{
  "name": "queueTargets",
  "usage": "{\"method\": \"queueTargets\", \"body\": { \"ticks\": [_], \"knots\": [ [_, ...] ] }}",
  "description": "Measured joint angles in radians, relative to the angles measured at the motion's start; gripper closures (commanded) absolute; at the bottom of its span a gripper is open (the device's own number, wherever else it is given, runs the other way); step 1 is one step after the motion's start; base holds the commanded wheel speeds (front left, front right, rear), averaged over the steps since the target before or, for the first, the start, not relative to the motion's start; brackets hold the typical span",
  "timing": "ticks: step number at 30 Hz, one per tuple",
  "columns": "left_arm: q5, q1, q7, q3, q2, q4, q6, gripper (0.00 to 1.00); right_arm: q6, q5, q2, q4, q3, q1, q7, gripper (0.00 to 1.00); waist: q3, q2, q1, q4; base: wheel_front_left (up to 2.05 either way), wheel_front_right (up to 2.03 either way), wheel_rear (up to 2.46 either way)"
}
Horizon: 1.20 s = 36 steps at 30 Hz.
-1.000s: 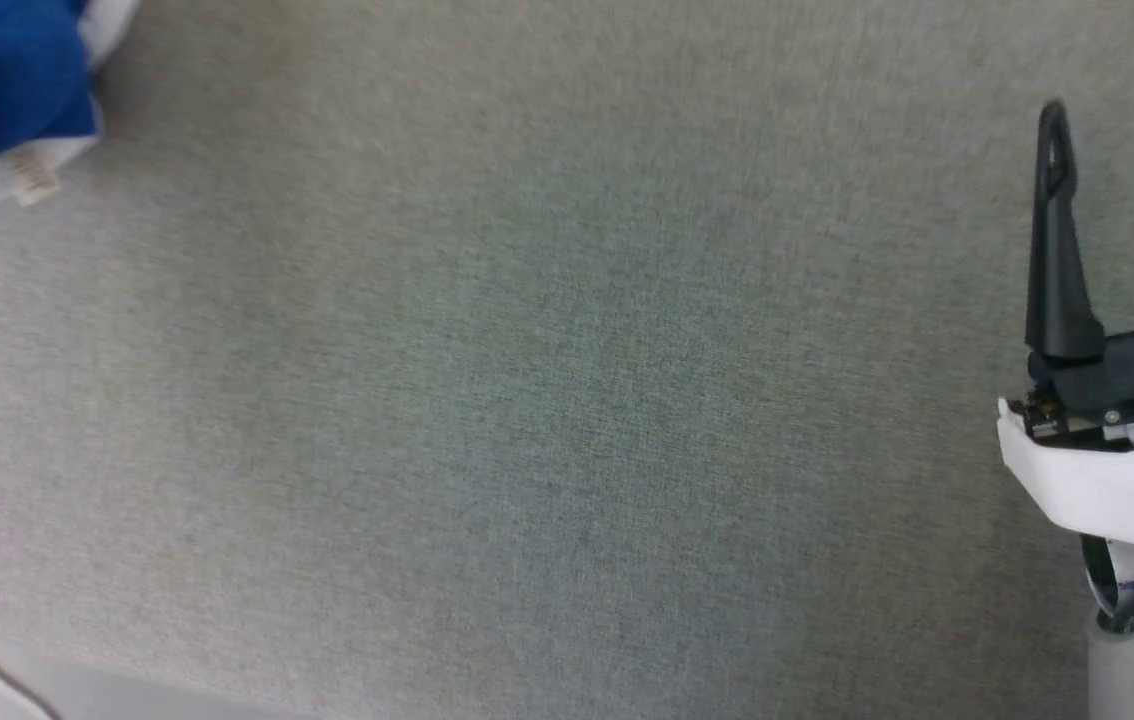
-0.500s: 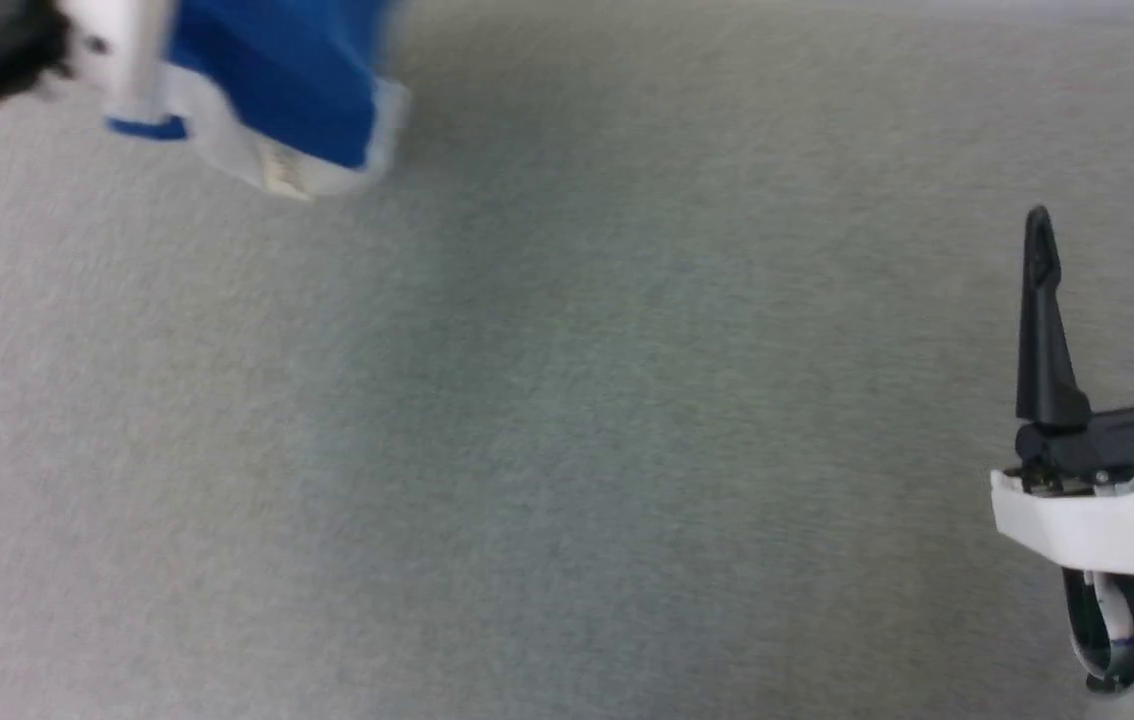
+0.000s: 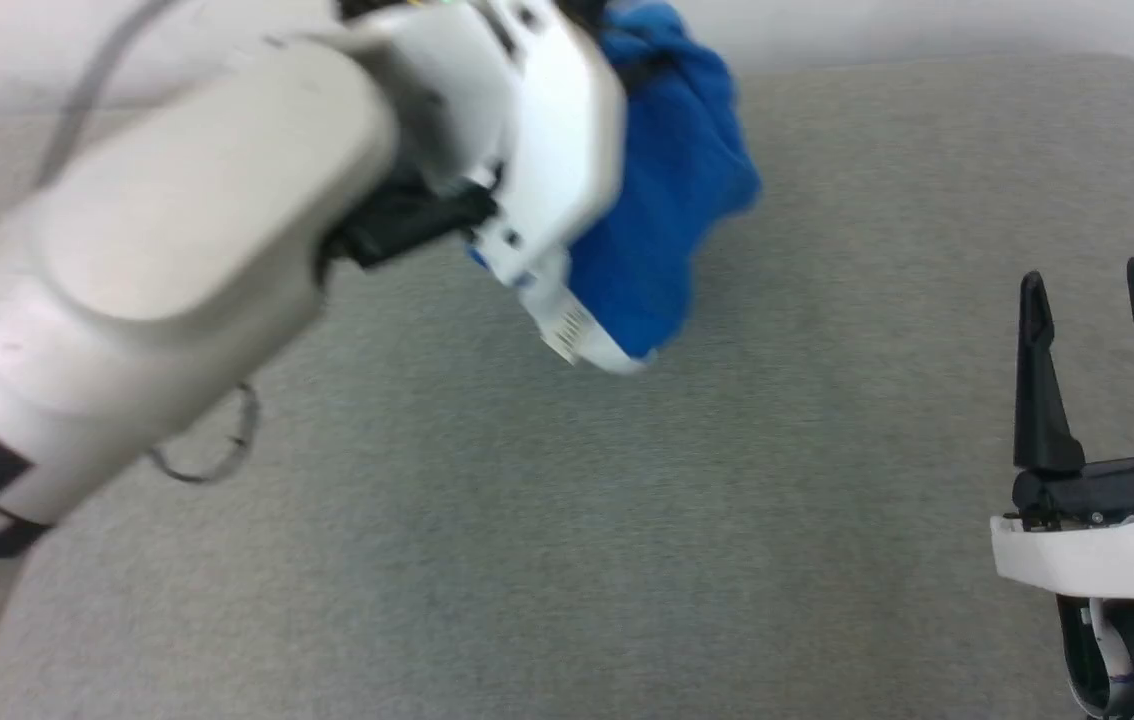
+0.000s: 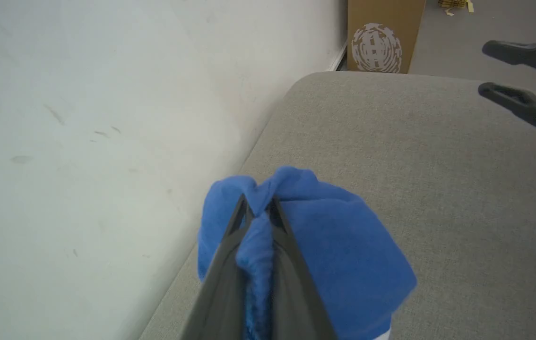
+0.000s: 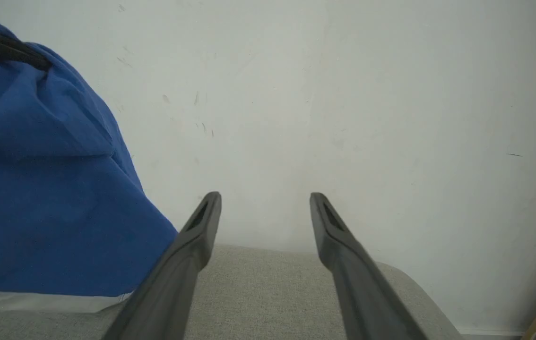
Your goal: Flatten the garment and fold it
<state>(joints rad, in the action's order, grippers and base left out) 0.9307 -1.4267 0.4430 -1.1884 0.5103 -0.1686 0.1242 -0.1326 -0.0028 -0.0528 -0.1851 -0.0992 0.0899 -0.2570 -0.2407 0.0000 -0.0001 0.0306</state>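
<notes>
Closer to our right gripper (image 3: pixel 1087 280) now: left gripper (image 4: pixel 257 208), clamped on the garment (image 3: pixel 672 220) bunched below it. Right gripper's fingers (image 3: pixel 1039 400) apart. Risk: we drop it crumpled b/c single-point pinch.

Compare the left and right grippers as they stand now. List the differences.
The left gripper is shut on the blue garment, cloth bunched between its fingers; the right gripper is open, holding nothing. In the head view the left gripper's arm reaches toward the wall; the right gripper sits at the lower right, fingers pointing up. Both have two long dark fingers, above the gray pad.
</notes>
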Motion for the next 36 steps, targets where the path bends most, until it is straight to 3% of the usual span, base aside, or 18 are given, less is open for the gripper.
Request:
{"method": "queueTargets", "body": {
  "ticks": [4, 9, 17, 24, 25, 26, 30, 33, 36],
  "knots": [
    [0.022, 0.025, -0.036, -0.06, -0.049, -0.015, 0.0, 1.0, 0.0, 0.007, 0.0, 0.005, -0.003, -0.011, 0.0, 0.0, 0.017, 0.0, 0.0, 0.052, 0.0, 0.0, 0.0],
    [0.021, 0.165, -0.017, -0.086, -0.059, -0.048, 0.0, 1.0, 0.0, 0.015, 0.0, 0.008, -0.004, -0.011, 0.0, 0.0, 0.021, 0.0, 0.0001, 0.09, 0.0, 0.0, 0.0],
    [-0.08, 0.476, 0.132, -0.091, -0.06, -0.073, 0.0, 1.0, 0.0, 0.016, 0.0, 0.021, 0.005, 0.001, 0.0, 0.0, -0.012, 0.0, 0.0002, 0.084, 0.0, 0.0, 0.0],
    [-0.109, 0.548, 0.096, -0.088, -0.066, -0.114, 0.0, 1.0, 0.0, 0.012, 0.0, 0.037, 0.005, 0.009, 0.0, 0.0, -0.015, 0.0, 0.0002, 0.072, 0.0, 0.0, 0.0],
    [-0.114, 0.548, 0.059, -0.09, -0.067, -0.129, 0.0, 0.88, 0.0, 0.011, 0.0, 0.04, 0.006, 0.009, 0.0, 0.0, -0.01, 0.0, 0.0002, 0.071, 0.0, 0.0, 0.0],
    [-0.123, 0.548, 0.01, -0.091, -0.067, -0.144, 0.0, 0.0, 0.0, 0.011, 0.0, 0.041, 0.006, 0.009, 0.0, 0.0, -0.004, 0.0, 0.0002, 0.069, 0.0, 0.0, 0.0],
    [-0.151, 0.524, -0.255, -0.083, -0.078, -0.212, 0.0, 0.0, 0.0, 0.007, 0.0, 0.042, 0.004, 0.0, 0.0, 0.0, 0.028, 0.0, 0.0002, 0.058, 0.0, 0.0, 0.0],
    [-0.161, 0.515, -0.439, -0.02, -0.103, -0.245, -0.004, 0.0, 0.0, 0.002, 0.0, 0.042, 0.001, -0.02, 0.0, 0.0, 0.055, 0.0, 0.0001, 0.046, 0.0, 0.0, 0.0],
    [-0.172, 0.516, -0.576, 0.036, -0.105, -0.26, -0.049, 0.0, 0.0, 0.001, 0.0, 0.04, -0.007, -0.034, 0.0, 0.0, 0.079, 0.0, 0.0, 0.028, 0.0, 0.0, 0.0]
  ]
}}
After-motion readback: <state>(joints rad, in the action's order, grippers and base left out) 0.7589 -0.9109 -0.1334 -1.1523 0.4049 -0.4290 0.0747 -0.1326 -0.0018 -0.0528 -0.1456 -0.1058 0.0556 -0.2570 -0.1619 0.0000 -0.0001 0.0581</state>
